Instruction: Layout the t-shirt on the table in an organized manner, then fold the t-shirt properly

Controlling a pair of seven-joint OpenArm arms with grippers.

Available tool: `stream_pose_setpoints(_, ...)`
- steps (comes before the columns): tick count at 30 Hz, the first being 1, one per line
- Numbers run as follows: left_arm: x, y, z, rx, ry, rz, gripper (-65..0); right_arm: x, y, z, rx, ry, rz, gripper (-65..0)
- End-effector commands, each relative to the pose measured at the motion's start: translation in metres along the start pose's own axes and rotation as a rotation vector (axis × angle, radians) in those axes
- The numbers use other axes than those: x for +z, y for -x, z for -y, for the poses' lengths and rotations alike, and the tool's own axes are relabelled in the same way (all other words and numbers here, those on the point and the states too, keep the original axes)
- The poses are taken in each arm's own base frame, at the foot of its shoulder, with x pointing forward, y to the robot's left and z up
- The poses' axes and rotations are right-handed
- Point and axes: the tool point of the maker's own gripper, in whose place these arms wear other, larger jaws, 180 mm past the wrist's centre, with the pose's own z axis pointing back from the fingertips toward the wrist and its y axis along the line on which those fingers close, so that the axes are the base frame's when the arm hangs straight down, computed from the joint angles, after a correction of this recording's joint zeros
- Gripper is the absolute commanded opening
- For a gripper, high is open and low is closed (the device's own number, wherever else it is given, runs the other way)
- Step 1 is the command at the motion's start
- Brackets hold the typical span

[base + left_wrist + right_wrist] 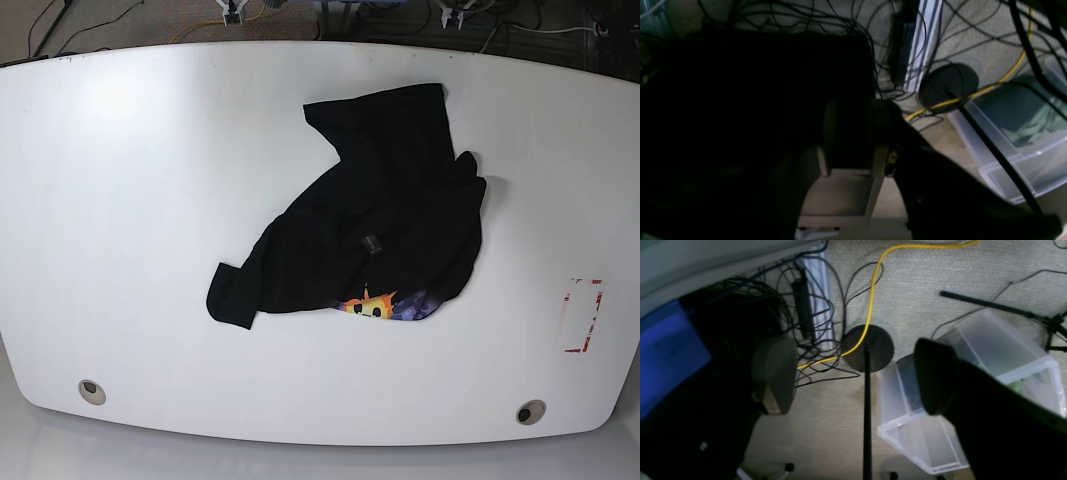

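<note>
- While neither arm shows in the base view, the large glossy white table [130, 200] is in full sight; its left half is bare apart from a round grey grommet hole [91, 391] near the front edge.
- R gripper [853, 373]: per its wrist cam it hangs off the table over carpet, w/ a yellow cable [873, 296], a round black stand base [868, 348] and a clear plastic bin [973, 373] below. Its two dark fingers stand wide apart w/ nothing between, so it's open and empty.
- Black short-sleeved t-shirt [390, 200]: crumpled on the table, a bit right of centre in the base view. Long axis runs diagonally, from a bunched end at front-left to a squarer edge at back-right.
- Small neck label [372, 244] sits mid-shirt. The orange-yellow sun and purple print [385, 305] peeks out at the front edge, so the cloth is prob. folded over itself.
- Farther right: red-outlined rectangle mark [583, 315] and second grommet, both apart from the shirt.
- L gripper [853, 133]: wrist cam is very dark and also looks at the floor; can't tell if the jaws are open or closed.
- Judgement: most of the shirt lies on the R arm's side, only the front-left end toward the L arm. Spreading likely needs one arm per end of that diagonal.
</note>
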Motion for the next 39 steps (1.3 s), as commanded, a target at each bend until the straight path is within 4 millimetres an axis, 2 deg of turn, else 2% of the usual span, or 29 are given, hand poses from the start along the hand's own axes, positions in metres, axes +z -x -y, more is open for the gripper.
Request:
stream_pose_setpoints(1, 0.0, 0.015, 0.007, 0.0, 0.014, -0.038, -49.4, 0.001, 0.003, 0.004, 0.004, 0.007, 0.003, -13.1)
stream_pose_setpoints(17, 0.0, 0.009, 0.005, 0.001, 0.011, -0.019, -49.5, 0.0, 0.006, 0.0, 0.029, 0.002, 0.011, -14.6)
stream_pose_setpoints(23, 0.0, 0.01, 0.003, -0.001, 0.009, -0.025, -49.2, 0.0, 0.004, 0.004, 0.019, 0.013, 0.024, -19.5)
stream_pose_setpoints(27, 0.0, 0.005, 0.0, 0.004, 0.005, -0.015, -49.2, 0.0, 0.008, 0.003, 0.018, 0.011, 0.015, -28.3)
stream_pose_setpoints(29, 0.0, 0.005, -0.002, 0.005, 0.002, -0.015, -49.2, 0.0, 0.009, 0.003, 0.016, 0.012, 0.015, -34.9)
stream_pose_setpoints(33, 0.0, 0.005, -0.006, 0.004, -0.004, -0.012, -49.5, 0.0, 0.008, 0.003, 0.013, 0.013, 0.019, -52.7)
stream_pose_setpoints(35, 0.0, 0.007, -0.002, -0.002, 0.003, -0.018, -49.5, 0.0, 0.005, 0.004, 0.018, 0.012, 0.019, -65.0)
stream_pose_setpoints(39, 0.001, 0.01, -0.005, 0.0, -0.002, -0.018, -49.3, 0.0, 0.008, 0.004, 0.025, 0.013, 0.012, -65.0)
